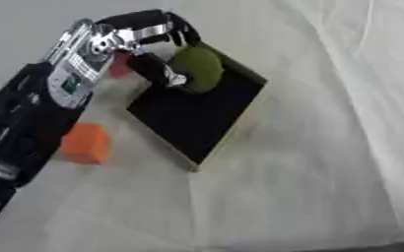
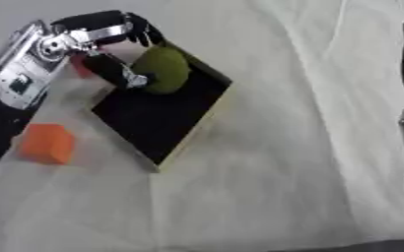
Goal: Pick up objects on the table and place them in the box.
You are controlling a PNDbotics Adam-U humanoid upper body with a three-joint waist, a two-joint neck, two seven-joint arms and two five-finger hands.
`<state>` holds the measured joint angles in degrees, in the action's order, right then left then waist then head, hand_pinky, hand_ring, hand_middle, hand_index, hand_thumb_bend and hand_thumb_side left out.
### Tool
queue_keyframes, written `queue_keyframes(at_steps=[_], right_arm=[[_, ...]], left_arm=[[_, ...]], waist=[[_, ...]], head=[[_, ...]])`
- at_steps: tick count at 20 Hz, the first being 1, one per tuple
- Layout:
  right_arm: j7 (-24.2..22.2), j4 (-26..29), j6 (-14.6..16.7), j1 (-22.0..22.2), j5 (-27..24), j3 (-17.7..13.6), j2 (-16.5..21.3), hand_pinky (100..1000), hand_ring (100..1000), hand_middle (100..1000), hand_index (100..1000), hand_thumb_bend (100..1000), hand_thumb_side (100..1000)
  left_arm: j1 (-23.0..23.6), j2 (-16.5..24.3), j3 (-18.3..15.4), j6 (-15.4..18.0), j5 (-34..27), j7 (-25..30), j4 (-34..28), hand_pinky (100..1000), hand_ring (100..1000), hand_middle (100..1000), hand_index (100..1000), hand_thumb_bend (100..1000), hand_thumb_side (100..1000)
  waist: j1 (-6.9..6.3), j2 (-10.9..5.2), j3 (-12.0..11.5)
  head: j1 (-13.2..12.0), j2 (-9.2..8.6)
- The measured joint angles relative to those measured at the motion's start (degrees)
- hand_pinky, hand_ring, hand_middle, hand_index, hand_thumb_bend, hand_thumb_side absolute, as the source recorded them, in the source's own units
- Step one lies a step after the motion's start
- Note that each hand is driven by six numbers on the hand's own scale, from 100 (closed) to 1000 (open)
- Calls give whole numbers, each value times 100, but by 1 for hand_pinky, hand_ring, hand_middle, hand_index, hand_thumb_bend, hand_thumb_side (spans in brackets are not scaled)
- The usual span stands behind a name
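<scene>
**Green ball in the box**

The left hand (image 1: 153, 34) is open beside the green ball (image 1: 197, 68) in the far corner of the black box (image 1: 197, 115), apparently letting it go. An orange block (image 1: 84, 142) waits on the counter (image 1: 309, 187), left of the box.

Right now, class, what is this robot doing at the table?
The robot's left hand reaches over the black box with its open fingers beside a green round object, which sits at the box's far corner. An orange block lies on the white cloth to the left of the box, and something red shows behind the hand. The right arm shows only at the right eye view's edge.
</scene>
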<state>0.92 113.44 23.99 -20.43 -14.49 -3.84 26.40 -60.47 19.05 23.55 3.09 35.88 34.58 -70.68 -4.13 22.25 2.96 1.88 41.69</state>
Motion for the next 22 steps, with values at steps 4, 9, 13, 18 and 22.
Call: queue_keyframes(at_steps=[4,9,13,18,22], right_arm=[[3,0,-18,2,0,0,0,870,915,705,808,100,629],[11,0,-27,37,0,0,0,870,914,705,808,100,626],[30,0,-9,137,3,-3,11,870,913,705,807,100,625],[68,0,19,281,51,-36,109,870,913,705,807,100,624],[110,0,26,358,95,-40,184,870,913,705,807,100,624]], left_arm=[[10,0,-1,25,227,42,-105,918,864,836,954,558,496],[50,49,-130,-25,267,-172,-518,911,856,825,941,466,479],[50,293,-334,-172,40,-370,-1276,910,854,821,932,452,469],[202,941,-355,-433,-551,-154,-2241,908,856,818,932,471,420],[563,1631,-244,-629,-995,-2,-3021,909,856,818,927,499,438]], waist=[[0,0,-24],[0,0,-67],[0,-4,-169],[-69,-36,-341],[-105,-133,-445]], head=[[0,0],[21,0],[79,13],[191,113],[270,157]])
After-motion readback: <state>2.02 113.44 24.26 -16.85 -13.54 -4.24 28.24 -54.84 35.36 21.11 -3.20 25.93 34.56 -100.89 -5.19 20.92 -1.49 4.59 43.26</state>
